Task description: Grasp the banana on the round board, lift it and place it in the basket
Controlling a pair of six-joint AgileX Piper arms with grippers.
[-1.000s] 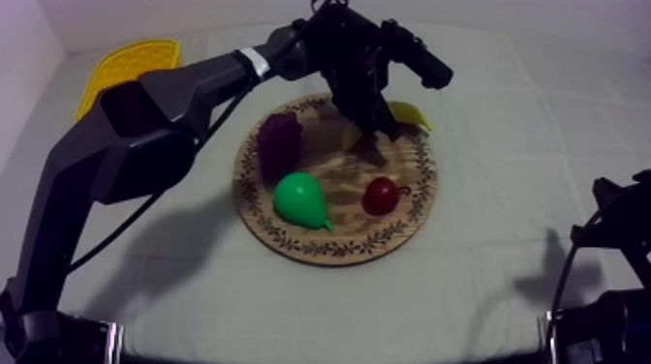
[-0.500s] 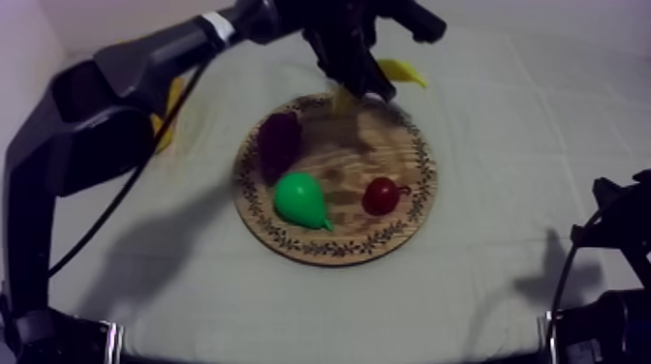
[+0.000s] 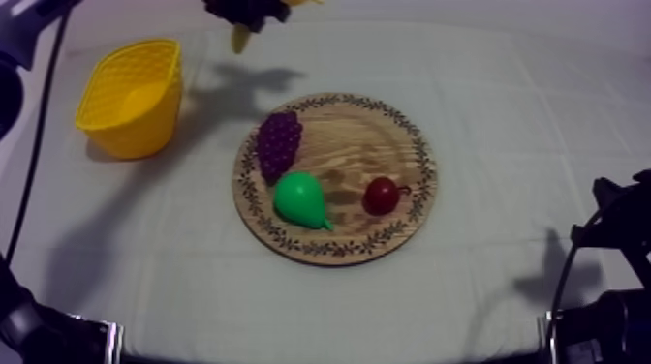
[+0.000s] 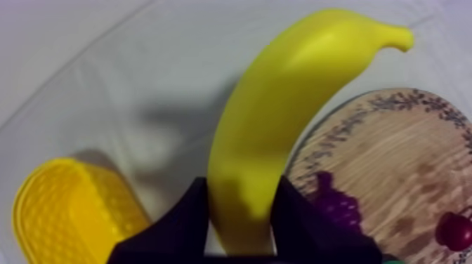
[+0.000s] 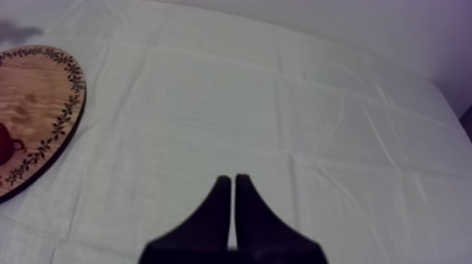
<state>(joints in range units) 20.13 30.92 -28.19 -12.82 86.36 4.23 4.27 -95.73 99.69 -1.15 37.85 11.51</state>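
The basket [image 3: 131, 97] stands upright on the cloth [image 3: 291, 310] at the far left, well apart from the board [image 3: 339, 126]. To its right, at the far edge of the top view, the left gripper [image 4: 241, 181] hangs above the cloth with the banana [image 4: 281, 119] in it; its two fingers [image 4: 184, 221] are closed against the banana's sides near one end, and the rest of the fruit sticks out beyond them. The banana is off the board and not in the basket; it is in the air over the cloth between the two; in the left wrist view its far tip shows against the cloth just beyond the board's rim; its shadow [image 3: 242, 79] falls on the cloth between basket and board.

On the board the grapes [image 3: 279, 143] lie at the left side; the pear [image 3: 300, 200] lies just in front of them, whether touching I cannot tell; the small red fruit [image 3: 381, 196] sits right of the pear, apart from it.

The right gripper [image 5: 232, 184] sits low at the right, over bare cloth, well apart from the board; its fingers [image 5: 214, 210] lie pressed together in a narrow wedge with nothing between them.
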